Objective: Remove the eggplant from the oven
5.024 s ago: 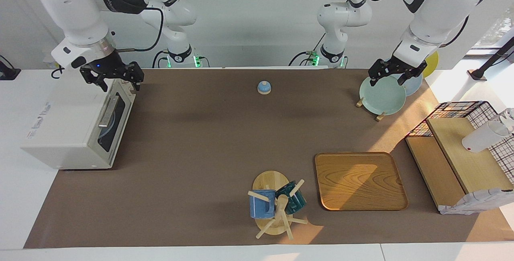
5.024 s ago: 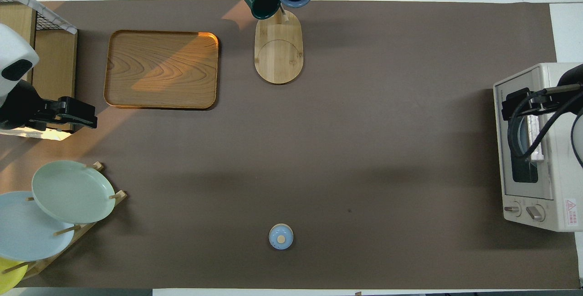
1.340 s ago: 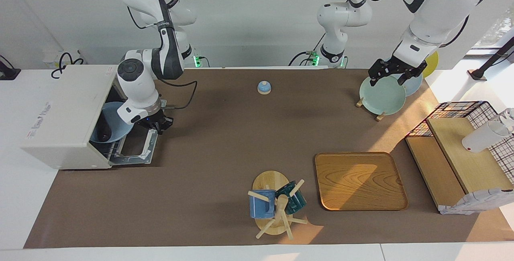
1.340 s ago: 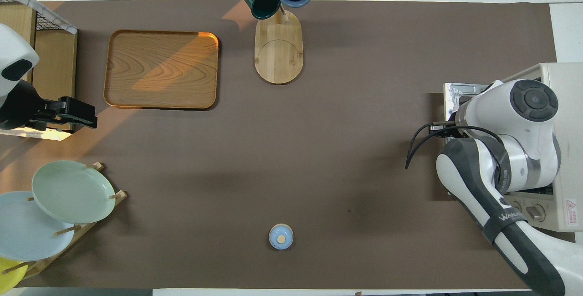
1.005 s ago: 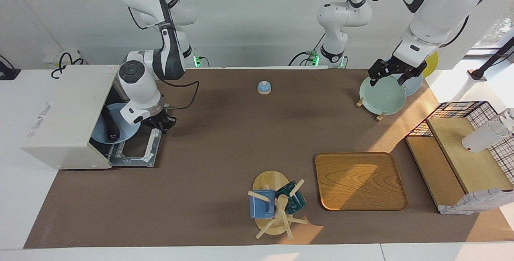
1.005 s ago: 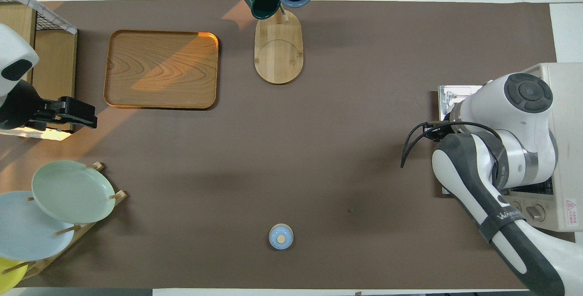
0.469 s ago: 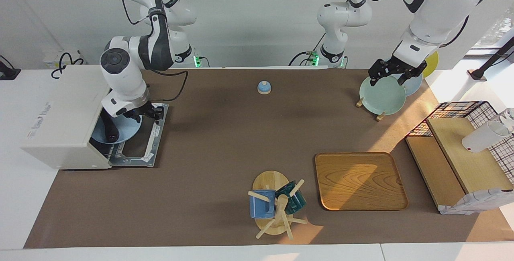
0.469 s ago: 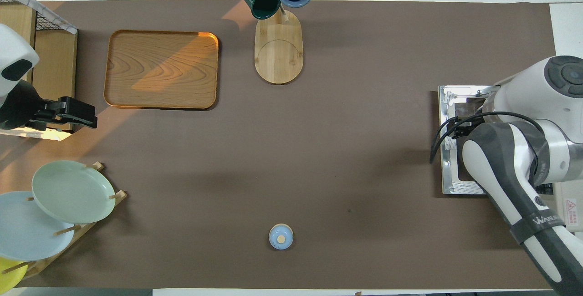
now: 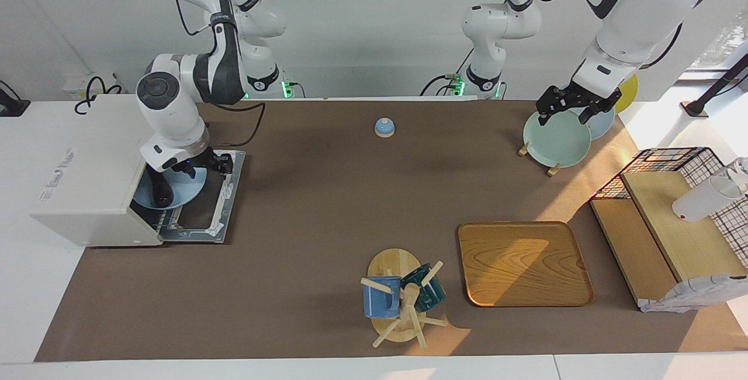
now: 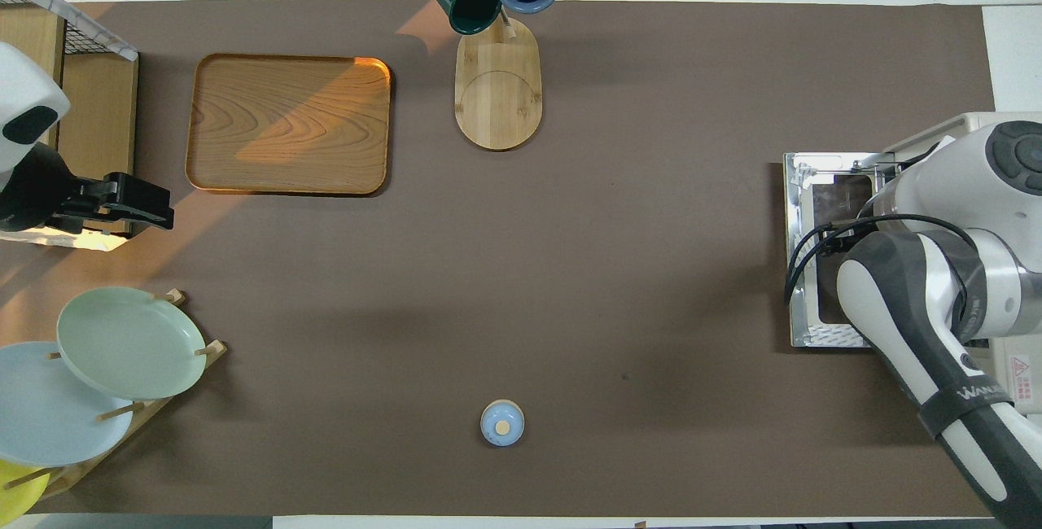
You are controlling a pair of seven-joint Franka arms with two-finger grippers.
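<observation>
The white oven (image 9: 87, 169) stands at the right arm's end of the table, its door (image 9: 219, 210) folded down flat on the mat. In its mouth lies a blue plate (image 9: 184, 193) with the dark eggplant (image 9: 159, 188) on it. My right gripper (image 9: 201, 168) hangs over the plate's rim and the door's hinge edge, pointing down. In the overhead view the right arm hides the plate and eggplant; only the door (image 10: 814, 187) and the oven's knob panel (image 10: 1017, 366) show. My left gripper (image 9: 575, 108) waits open and empty above the plate rack.
A blue bell (image 9: 384, 127) sits mid-table near the robots. A mug tree (image 9: 403, 301) and a wooden tray (image 9: 523, 263) lie farther out. A rack of plates (image 9: 556, 140) and a wire shelf (image 9: 672, 216) stand at the left arm's end.
The oven door went from shut to fully open. My right gripper drew back from the door's outer edge to the oven mouth, and the plate now lies level. The left arm has not moved.
</observation>
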